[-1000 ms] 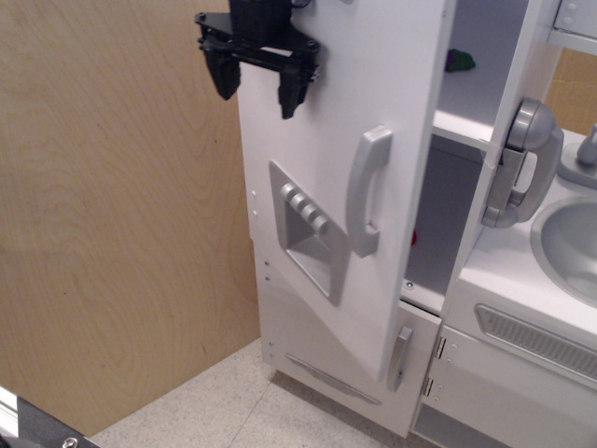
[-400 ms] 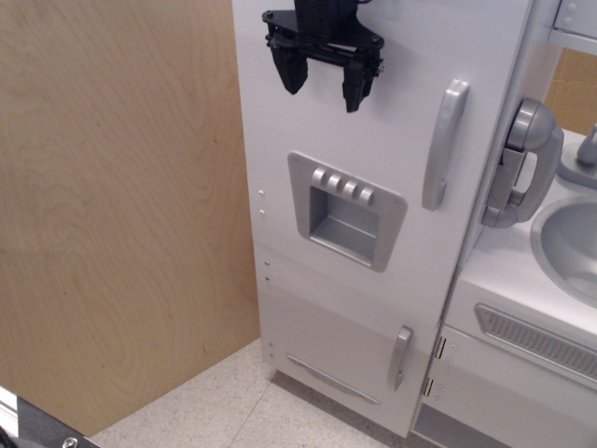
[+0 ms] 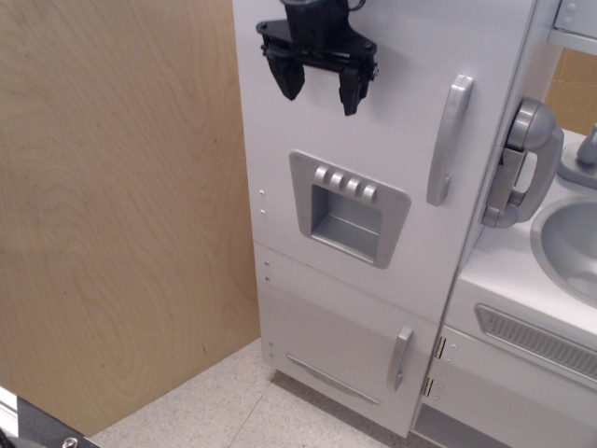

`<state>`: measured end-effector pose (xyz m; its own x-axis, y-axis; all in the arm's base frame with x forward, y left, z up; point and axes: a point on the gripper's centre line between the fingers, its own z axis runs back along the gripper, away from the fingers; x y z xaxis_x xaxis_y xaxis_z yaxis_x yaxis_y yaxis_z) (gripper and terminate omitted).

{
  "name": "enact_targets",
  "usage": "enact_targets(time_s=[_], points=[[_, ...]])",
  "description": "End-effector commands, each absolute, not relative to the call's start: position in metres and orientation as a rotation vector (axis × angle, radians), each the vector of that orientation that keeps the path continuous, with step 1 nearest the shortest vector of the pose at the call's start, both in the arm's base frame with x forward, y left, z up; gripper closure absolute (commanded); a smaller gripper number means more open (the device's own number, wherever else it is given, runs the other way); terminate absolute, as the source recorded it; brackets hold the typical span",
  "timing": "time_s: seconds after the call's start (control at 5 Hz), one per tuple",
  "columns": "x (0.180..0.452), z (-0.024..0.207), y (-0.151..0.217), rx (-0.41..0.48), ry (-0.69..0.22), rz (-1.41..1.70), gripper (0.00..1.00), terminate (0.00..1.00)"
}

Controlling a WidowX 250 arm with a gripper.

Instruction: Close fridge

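The fridge [image 3: 392, 140] is a tall white cabinet. Its large door lies flush with the cabinet front, so the inside is hidden. The door has a grey vertical handle [image 3: 449, 140] at the right and a grey recessed dispenser panel [image 3: 348, 209] with four buttons. My black gripper [image 3: 319, 89] hangs in front of the upper part of the door, above the dispenser panel and left of the handle. Its fingers are spread apart and hold nothing.
A smaller lower white door [image 3: 336, 345] with a small grey handle [image 3: 399, 358] sits below. A grey toy phone [image 3: 520, 164] hangs at the right, beside a white sink unit [image 3: 522, 308] with a grey vent [image 3: 536, 343]. A plywood wall [image 3: 112, 205] stands at the left.
The fridge door has swung from partly open to flush shut. My gripper moved right with it and then shifted slightly left.
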<state>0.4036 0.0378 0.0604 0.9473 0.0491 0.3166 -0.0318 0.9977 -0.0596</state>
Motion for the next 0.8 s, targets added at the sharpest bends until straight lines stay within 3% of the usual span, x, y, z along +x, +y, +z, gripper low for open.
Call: enact_targets(time_s=[0.0,0.4,0.6], points=[[0.374,0.098,0.053,-0.033,-0.282,0.015,0.00,0.00],[0.321,0.108,0.070,-0.044,-0.149,-0.010,0.00,0.00],[0.321,0.108,0.070,-0.044,-0.149,-0.010,0.00,0.00]])
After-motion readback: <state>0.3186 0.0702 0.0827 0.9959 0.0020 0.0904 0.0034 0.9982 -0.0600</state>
